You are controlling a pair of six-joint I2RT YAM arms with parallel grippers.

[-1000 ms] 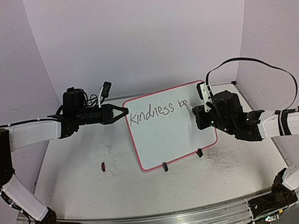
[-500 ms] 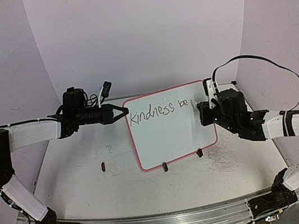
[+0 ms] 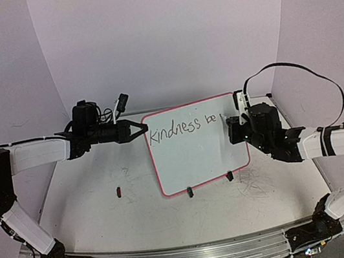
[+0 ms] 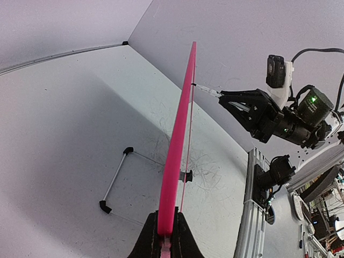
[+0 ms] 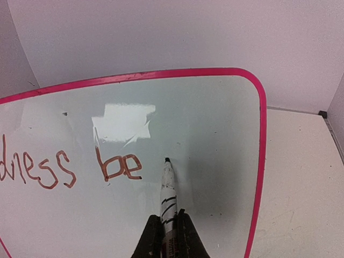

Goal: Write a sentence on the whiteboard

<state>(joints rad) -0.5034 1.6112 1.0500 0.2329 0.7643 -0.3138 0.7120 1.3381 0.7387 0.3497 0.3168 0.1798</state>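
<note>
Pale lilac walls (image 3: 163, 32) all round, and a scuffed white worktop (image 3: 94, 213) below me. The whiteboard (image 3: 193, 158) is just off centre towards 4 o'clock in the overhead view. Its pink frame is tilted, and its two black clip feet (image 3: 190, 193) are on the edge facing 6 o'clock, down on the worktop.

My left gripper (image 3: 140, 129) comes in from 9 o'clock. The left wrist view shows it clamped on the whiteboard, fingers (image 4: 153, 236) pinched together on the pink rim, with the board edge-on running away from the camera.

My right gripper (image 5: 167, 226) reaches in from 3 o'clock. It's closed tight on a marker (image 5: 167, 191), a white barrel with black bands, pointing up the board face.

The marker's dark tip is touching the white surface, just beside the last letter at its 3 o'clock. The sentence (image 3: 182, 128) reads "kindness be" so far, one line across the upper part of the board. In the right wrist view I only catch "dness be", and a bright glare patch sits above those letters.

Out on the worktop at 8 o'clock from the board, well apart from it, lies a small dark object (image 3: 118, 191). It's too small for me to say what it is
</note>
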